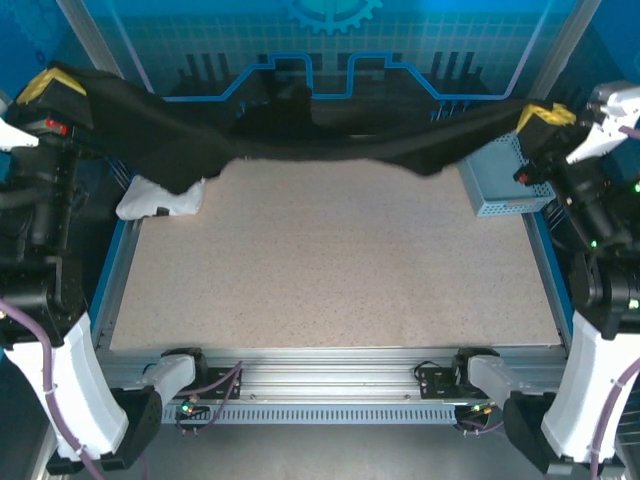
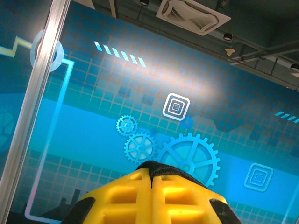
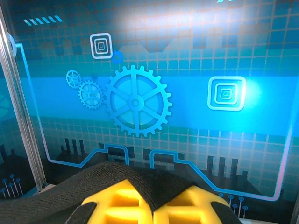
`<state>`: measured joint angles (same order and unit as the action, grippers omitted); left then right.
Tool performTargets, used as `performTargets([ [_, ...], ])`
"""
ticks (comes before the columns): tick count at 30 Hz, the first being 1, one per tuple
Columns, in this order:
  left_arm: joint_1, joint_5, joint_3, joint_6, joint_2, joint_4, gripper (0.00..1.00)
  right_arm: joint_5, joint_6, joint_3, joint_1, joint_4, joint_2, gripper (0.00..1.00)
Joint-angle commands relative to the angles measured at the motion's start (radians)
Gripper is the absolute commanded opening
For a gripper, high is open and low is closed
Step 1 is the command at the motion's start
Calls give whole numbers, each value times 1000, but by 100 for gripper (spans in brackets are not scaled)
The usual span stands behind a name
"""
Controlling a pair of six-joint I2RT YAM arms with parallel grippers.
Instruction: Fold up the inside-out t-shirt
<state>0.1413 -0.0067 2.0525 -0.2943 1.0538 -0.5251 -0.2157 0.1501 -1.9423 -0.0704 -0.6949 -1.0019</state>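
I had the t-shirt [image 1: 330,140] strung in the air between the two arms, sagging in the middle above the far edge of the counter [image 1: 330,290]. The left gripper [image 1: 52,84] pinched one end and the right gripper [image 1: 545,115] the other. In both wrist views the yellow jaws were closed on black cloth, a thin band of it showing over the tips.

I judged this to be the spread-out step, early in the fold: the cloth was lifted and stretched but not yet laid flat. The next move called for lowering both ends together and drawing the cloth towards me, keeping it taut so it landed without wrinkles.

I could not make out the collar, sleeves or print, nor which edge I was holding. The sagging cloth hid part of the white garment [image 1: 160,203] at the far left corner. The grey box [image 1: 497,185] on the right was partly cut off by the arm.
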Motion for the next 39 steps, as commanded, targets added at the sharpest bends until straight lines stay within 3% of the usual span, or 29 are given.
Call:
performTargets([
  [1,4,-34,39,52,-14,76,0,61,-29,-15,5,3,54,0],
  [9,4,12,249,26,218,59,0,127,-97,-100,5,-14,-33,0],
  [17,-27,26,210,54,536,166,0,130,-107,64,9,137,-212,0],
  [23,-56,18,286,73,918,260,0,183,-85,152,68,328,-527,0],
  [26,-66,14,554,113,1229,220,2,204,-42,50,92,384,-813,0],
  [28,-69,-1,797,122,1448,183,13,185,-3,-169,99,298,-1062,8],
  [31,-71,-14,616,95,1438,333,37,162,23,-644,100,-11,-1431,24],
  [34,-84,-6,599,67,1416,217,56,166,6,-927,100,-264,-1589,33],
  [36,-111,-12,532,67,1355,149,66,155,-13,-854,105,-323,-1543,36],
  [38,-145,-7,346,51,1240,167,73,171,-32,-574,121,-261,-1390,39],
  [39,-167,1,210,41,1159,216,75,180,-35,-330,132,-170,-1259,39],
])
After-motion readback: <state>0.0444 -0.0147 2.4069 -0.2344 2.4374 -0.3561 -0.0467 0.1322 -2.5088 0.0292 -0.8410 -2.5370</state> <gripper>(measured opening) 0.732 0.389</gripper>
